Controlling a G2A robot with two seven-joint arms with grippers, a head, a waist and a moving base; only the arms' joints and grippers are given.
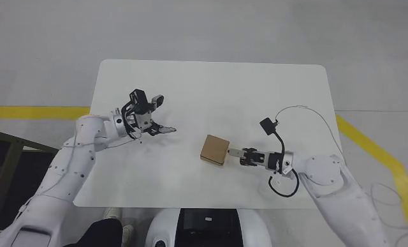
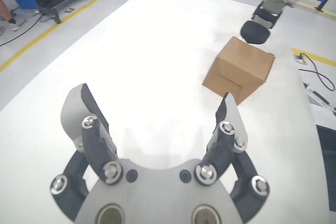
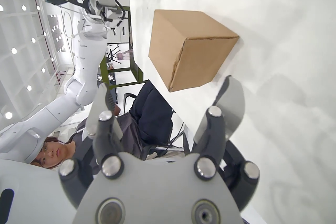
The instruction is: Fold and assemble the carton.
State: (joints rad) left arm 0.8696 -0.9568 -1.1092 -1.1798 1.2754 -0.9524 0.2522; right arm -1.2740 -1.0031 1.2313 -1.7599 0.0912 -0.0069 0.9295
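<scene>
Fingers (image 3: 232,99) of the right gripper (image 3: 166,88) stand spread with nothing grasped, their tips just beside 1 side of the carton (image 3: 183,49); whether they touch it I cannot tell. That brown carton is folded into a shut cube and sits on the white table (image 1: 255,87), around the middle and nearer the robot's edge. Well apart from it, on the robot's left, the left gripper (image 2: 155,90) hovers over the tabletop, its 2 fingers (image 2: 76,104) likewise spread and empty.
</scene>
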